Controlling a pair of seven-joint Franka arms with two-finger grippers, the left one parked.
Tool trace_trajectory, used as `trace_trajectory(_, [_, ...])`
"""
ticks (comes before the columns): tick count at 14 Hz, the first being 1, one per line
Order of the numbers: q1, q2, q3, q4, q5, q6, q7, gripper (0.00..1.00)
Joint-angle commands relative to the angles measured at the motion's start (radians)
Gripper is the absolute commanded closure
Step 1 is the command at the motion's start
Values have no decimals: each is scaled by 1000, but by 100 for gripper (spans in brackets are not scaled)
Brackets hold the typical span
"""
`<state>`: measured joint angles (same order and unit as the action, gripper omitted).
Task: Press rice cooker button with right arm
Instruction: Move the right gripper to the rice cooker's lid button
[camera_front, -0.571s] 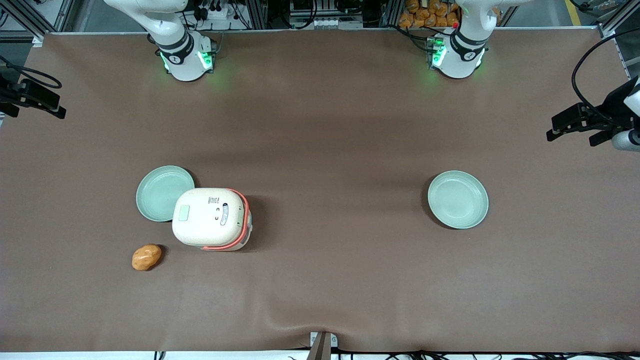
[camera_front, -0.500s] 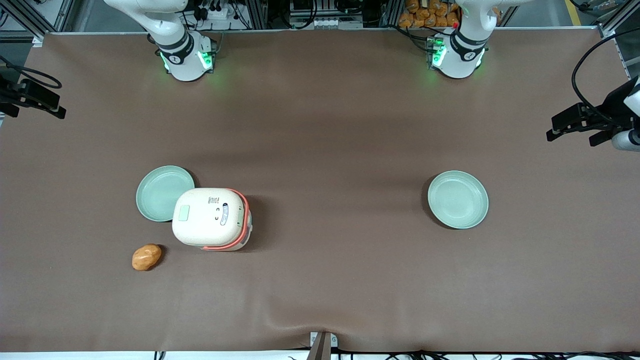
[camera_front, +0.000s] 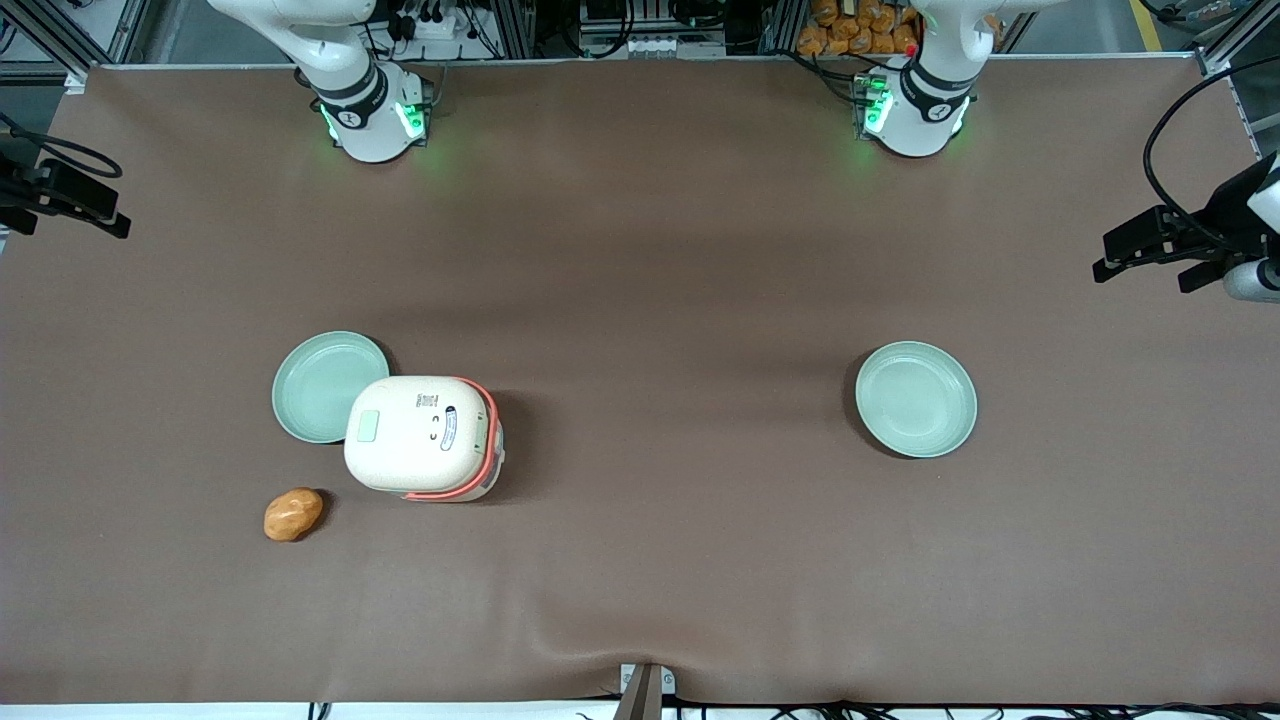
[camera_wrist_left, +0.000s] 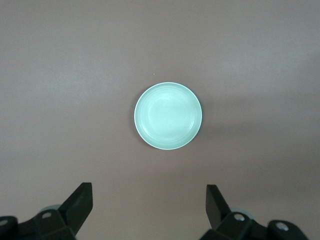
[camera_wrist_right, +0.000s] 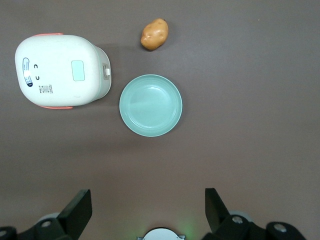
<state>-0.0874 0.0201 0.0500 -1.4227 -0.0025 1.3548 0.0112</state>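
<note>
The cream-white rice cooker (camera_front: 420, 440) with a coral trim band stands on the brown table, lid shut. Its pale green button (camera_front: 368, 426) sits on the lid, at the end toward the working arm's side. Both also show in the right wrist view: the cooker (camera_wrist_right: 60, 70) and the button (camera_wrist_right: 78, 70). My right gripper (camera_wrist_right: 147, 192) is open and empty, fingers (camera_wrist_right: 80, 207) wide apart. It hangs high above the table, well apart from the cooker. In the front view the right arm's base (camera_front: 365, 110) and gripper show.
A pale green plate (camera_front: 325, 385) lies close to the cooker, farther from the front camera; it also shows in the right wrist view (camera_wrist_right: 150, 105). A potato (camera_front: 292, 514) lies nearer the front camera. A second green plate (camera_front: 915, 400) lies toward the parked arm's end.
</note>
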Motion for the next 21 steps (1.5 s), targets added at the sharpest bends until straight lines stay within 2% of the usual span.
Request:
trace_trajectory(1, [4,58,8,27,15,-3,4,0])
trace_trajectory(5, [53,165,11,22,16,76,16,0])
trace_trajectory(9, [109,277,11,21,15,228,70,0])
trace_trajectory(10, [129,302,11,21,15,259,97,5])
trace_trajectory(12, [164,354,11,21,15,320,131,64])
trace_trajectory(13, [181,381,11,21,15,363,142,89])
trace_trajectory(14, [181,409,11,22,16,403,147,100])
trace_trajectory(21, [193,484,11,8,16,474,145,100])
